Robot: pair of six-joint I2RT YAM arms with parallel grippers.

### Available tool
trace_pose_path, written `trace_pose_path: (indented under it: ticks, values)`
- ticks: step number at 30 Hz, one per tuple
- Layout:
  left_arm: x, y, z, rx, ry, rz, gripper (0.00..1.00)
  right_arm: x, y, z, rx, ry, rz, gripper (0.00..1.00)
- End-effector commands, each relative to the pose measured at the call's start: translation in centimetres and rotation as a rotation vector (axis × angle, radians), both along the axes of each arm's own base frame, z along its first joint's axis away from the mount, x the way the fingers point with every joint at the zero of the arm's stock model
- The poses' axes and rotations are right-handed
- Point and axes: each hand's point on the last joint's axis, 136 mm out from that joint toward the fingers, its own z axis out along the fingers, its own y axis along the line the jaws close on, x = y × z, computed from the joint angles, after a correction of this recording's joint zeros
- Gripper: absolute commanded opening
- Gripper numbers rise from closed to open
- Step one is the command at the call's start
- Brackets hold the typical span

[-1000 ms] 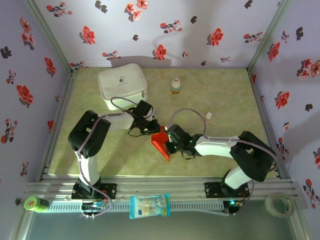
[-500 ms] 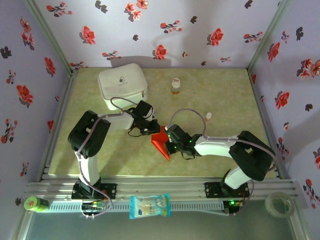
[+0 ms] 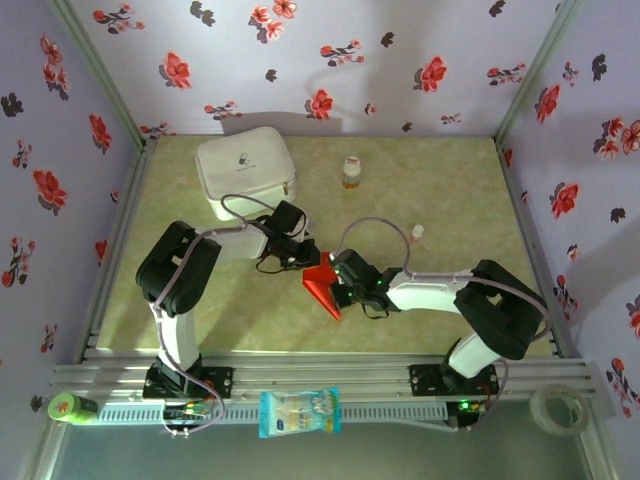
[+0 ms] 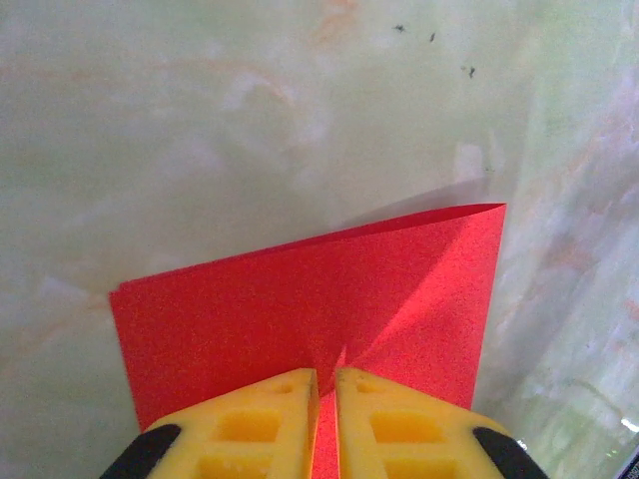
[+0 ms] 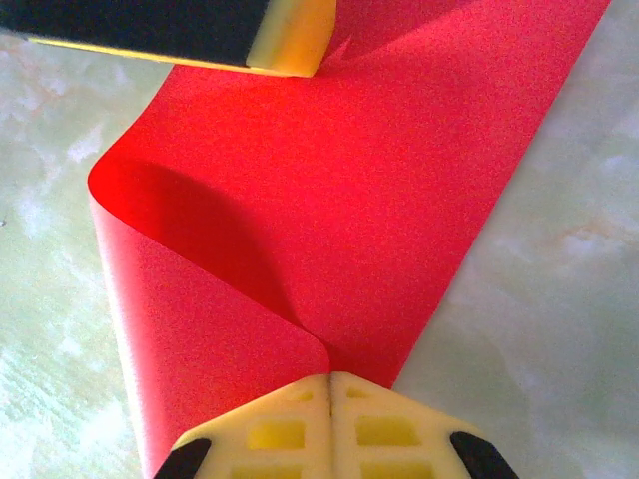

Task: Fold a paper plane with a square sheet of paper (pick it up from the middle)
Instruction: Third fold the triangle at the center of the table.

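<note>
Red paper sheet (image 3: 323,287) noted mid-table (image 3: 450,200), folded into a wedge, with long axis roughly far-to-near and tip toward the near edge. Pinched by left gripper (image 4: 326,384), jaws a sliver apart, and by right gripper (image 5: 329,384), jaws fully closed. No shift against the earlier frame.

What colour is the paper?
The paper is plain bright red; the right wrist view shows it best.
</note>
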Motion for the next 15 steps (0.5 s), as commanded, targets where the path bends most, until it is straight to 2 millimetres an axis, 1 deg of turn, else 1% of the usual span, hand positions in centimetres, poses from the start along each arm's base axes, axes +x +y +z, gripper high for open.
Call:
trace_pose_path:
  ticks: [1,6,9,11,13,14,15]
  values:
    - [-1.3,1.4,-1.5,0.071,0.051,0.017,0.14,0.6,0.0,-0.1,-0.009,0.012,-0.033,0.00]
    - [-1.2,1.3,-1.1,0.066,0.044,0.015,0.14,0.3,-0.1,-0.3,-0.013,0.022,-0.032,0.00]
    - [-0.9,1.0,-0.6,0.059,0.032,0.014,0.14,0.3,-0.2,-0.4,-0.015,0.023,-0.036,0.00]
    - [-0.4,0.7,0.4,0.047,0.014,0.015,0.17,0.3,-0.2,-0.4,-0.014,0.024,-0.037,0.00]
    - [0.3,0.4,1.9,0.035,-0.023,0.022,0.18,0.2,-0.3,-0.6,-0.014,0.028,-0.039,0.00]
    - [0.7,0.4,2.8,0.030,-0.045,0.028,0.20,0.2,-0.3,-0.5,-0.012,0.027,-0.039,0.00]
    - [1.0,0.4,3.7,0.026,-0.068,0.038,0.24,0.3,-0.3,-0.5,-0.010,0.027,-0.040,0.00]
